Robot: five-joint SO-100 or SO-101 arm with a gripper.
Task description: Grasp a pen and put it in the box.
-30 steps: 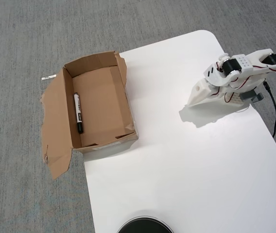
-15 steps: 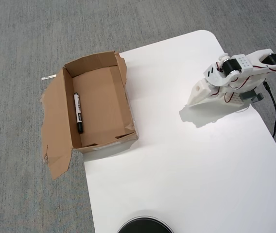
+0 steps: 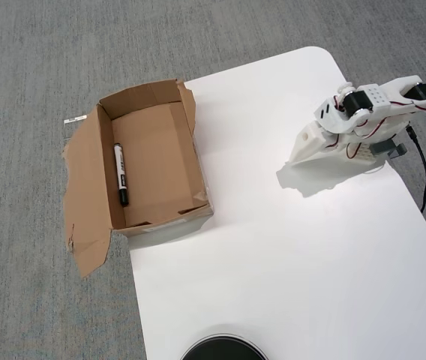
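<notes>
The pen (image 3: 121,174), white with a black cap at its near end, lies flat inside the box (image 3: 164,154) along its left wall. The brown cardboard box sits on the left edge of the white table (image 3: 273,262), with its torn flaps (image 3: 85,195) splayed out to the left over the carpet. My white arm (image 3: 367,112) is folded at the table's upper right. The gripper (image 3: 301,150) points down-left, far to the right of the box. Its fingers show as one closed white wedge with nothing between them.
A black cable (image 3: 424,176) runs down from the arm's base along the table's right edge. A black round object (image 3: 224,349) pokes in at the bottom edge. Grey carpet (image 3: 40,67) surrounds the table.
</notes>
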